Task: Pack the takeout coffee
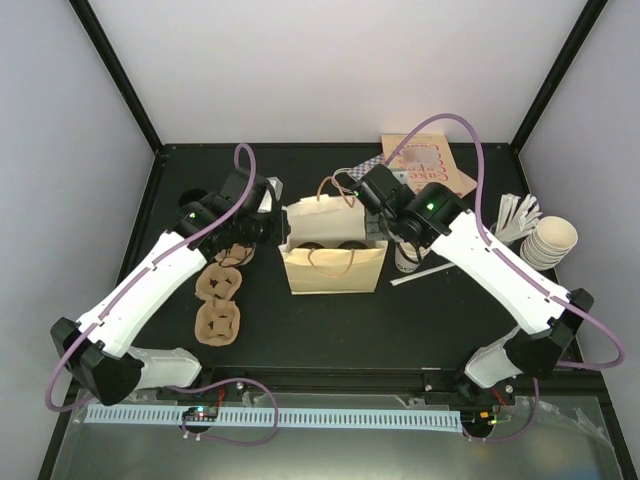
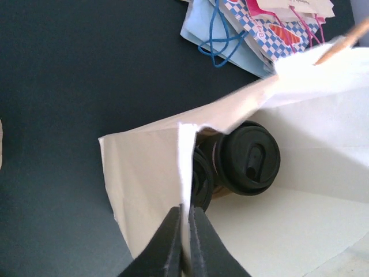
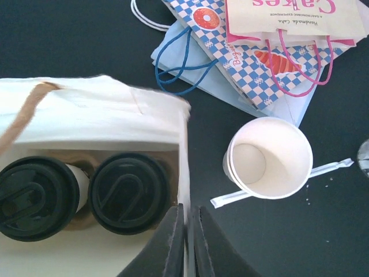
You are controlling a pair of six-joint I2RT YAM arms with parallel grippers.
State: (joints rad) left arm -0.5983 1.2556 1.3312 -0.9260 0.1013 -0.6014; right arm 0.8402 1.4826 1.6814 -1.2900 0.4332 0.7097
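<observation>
The tan paper bag (image 1: 335,268) stands open at the table's middle. Inside it two takeout coffees with black lids (image 3: 130,191) (image 3: 37,196) sit side by side in a brown carrier; the left wrist view shows one lid (image 2: 248,157) fully and the other partly behind the bag wall. My left gripper (image 2: 185,209) (image 1: 272,228) is shut on the bag's left rim (image 2: 184,167). On the opposite side, the right gripper (image 3: 188,209) (image 1: 382,228) pinches the bag's right wall (image 3: 183,156).
A lidless cream cup (image 3: 271,157) and a wrapped straw (image 3: 282,182) lie just right of the bag. Printed paper bags (image 1: 430,165) lie at the back. Nested cups (image 1: 550,240) are at far right. Two cardboard carriers (image 1: 220,300) sit left of the bag.
</observation>
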